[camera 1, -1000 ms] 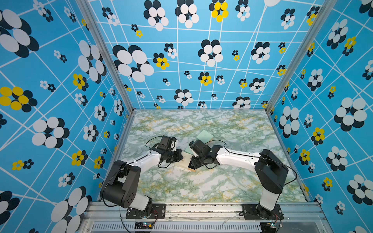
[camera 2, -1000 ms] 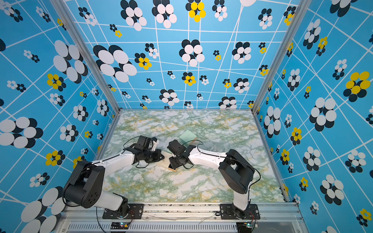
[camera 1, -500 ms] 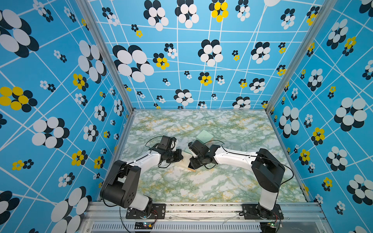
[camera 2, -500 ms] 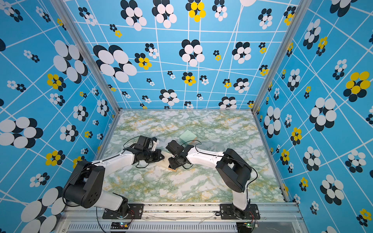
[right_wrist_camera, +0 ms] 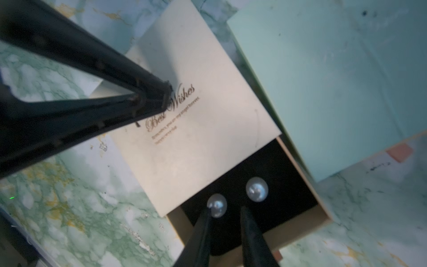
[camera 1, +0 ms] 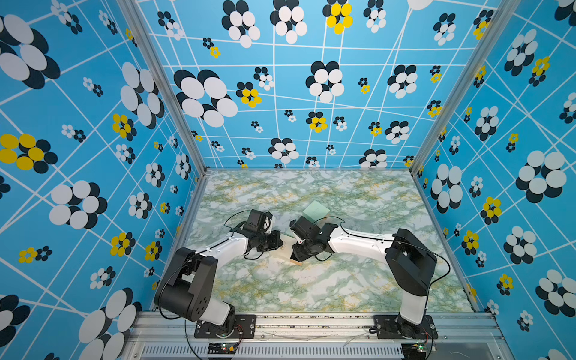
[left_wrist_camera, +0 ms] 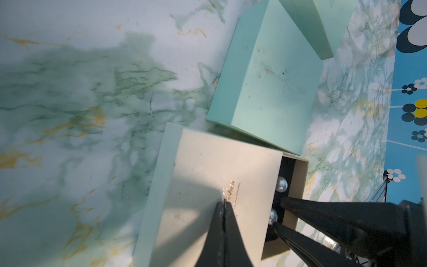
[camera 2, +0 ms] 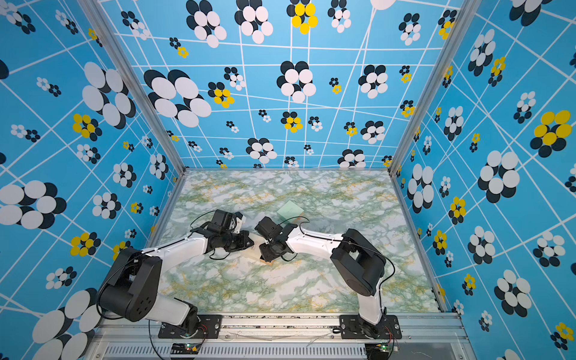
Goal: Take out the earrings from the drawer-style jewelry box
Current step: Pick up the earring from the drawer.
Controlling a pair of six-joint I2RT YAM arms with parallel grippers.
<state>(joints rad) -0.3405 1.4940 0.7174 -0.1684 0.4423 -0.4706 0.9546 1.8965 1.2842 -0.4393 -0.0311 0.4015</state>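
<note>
The jewelry box (right_wrist_camera: 203, 111) is a cream sleeve with gold "Best Wishes" lettering, lying between the two arms in both top views (camera 1: 285, 249) (camera 2: 257, 249). Its black-lined drawer (right_wrist_camera: 284, 175) is pulled partly out. Two pearl earrings (right_wrist_camera: 216, 205) (right_wrist_camera: 256, 189) sit in it, also seen in the left wrist view (left_wrist_camera: 281, 184). My left gripper (left_wrist_camera: 224, 202) is shut, its tips pressed on the sleeve's top. My right gripper (right_wrist_camera: 226, 209) is open over the drawer, one fingertip touching the nearer pearl and nothing clamped between the fingers.
A mint-green box (right_wrist_camera: 323, 81) lies close against the jewelry box on its far side (left_wrist_camera: 272, 87), with another mint-green box (left_wrist_camera: 323, 23) just beyond. The marble-patterned table (camera 1: 311, 290) is fenced by blue flowered walls on three sides.
The right arm's elbow has drifted slightly left while its gripper stays over the drawer. The left arm and the box have not visibly moved.
</note>
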